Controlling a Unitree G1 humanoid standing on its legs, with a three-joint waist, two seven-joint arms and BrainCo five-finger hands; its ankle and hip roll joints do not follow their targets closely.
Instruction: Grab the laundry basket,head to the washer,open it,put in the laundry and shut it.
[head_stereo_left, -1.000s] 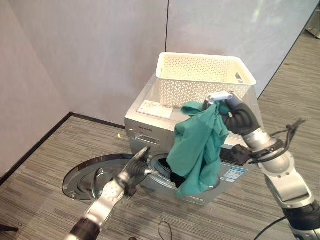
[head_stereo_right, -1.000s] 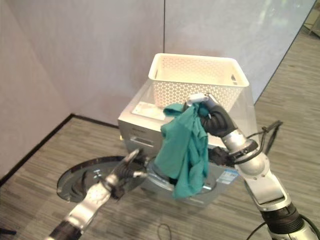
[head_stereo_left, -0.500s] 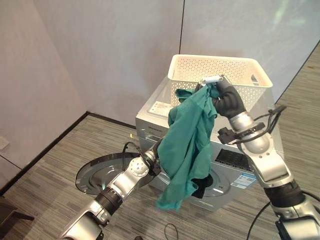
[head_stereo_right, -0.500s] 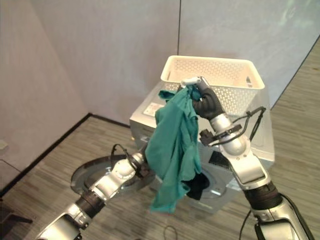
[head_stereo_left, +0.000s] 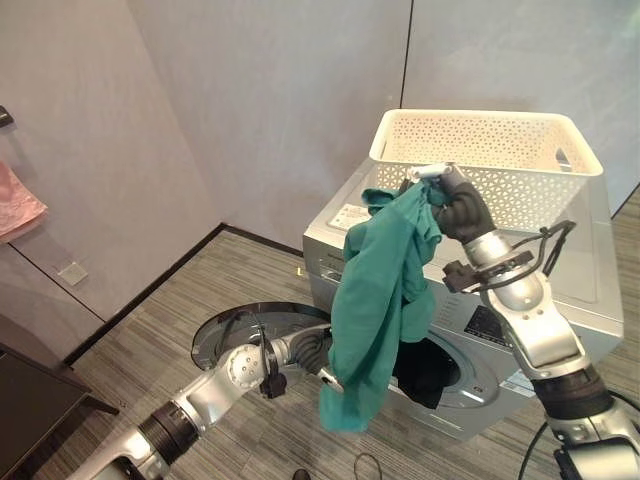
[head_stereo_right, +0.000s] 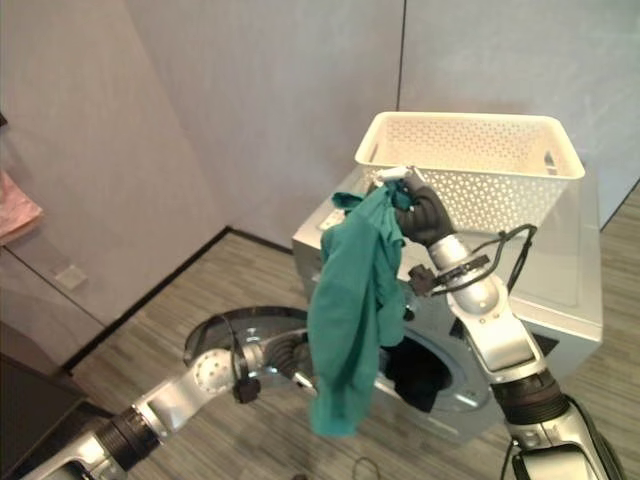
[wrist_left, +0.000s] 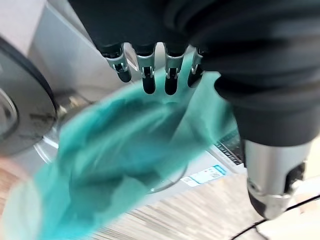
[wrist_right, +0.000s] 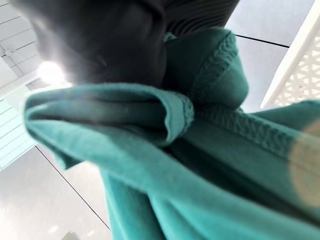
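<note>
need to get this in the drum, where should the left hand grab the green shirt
Take the loose lower part of the green shirt, coming from the left, on the door side. The right hand pinches its top by the basket, so the cloth hangs straight before the washer opening. The left hand sits beside that low end, near the open door.

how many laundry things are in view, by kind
Washer: 1, door open
Laundry basket: 1, white, on top of the washer
Green garment: 1, hanging from the right hand
Dark item in the drum opening: 1
Pink cloth: 1, at the wall
Total: 5
</note>
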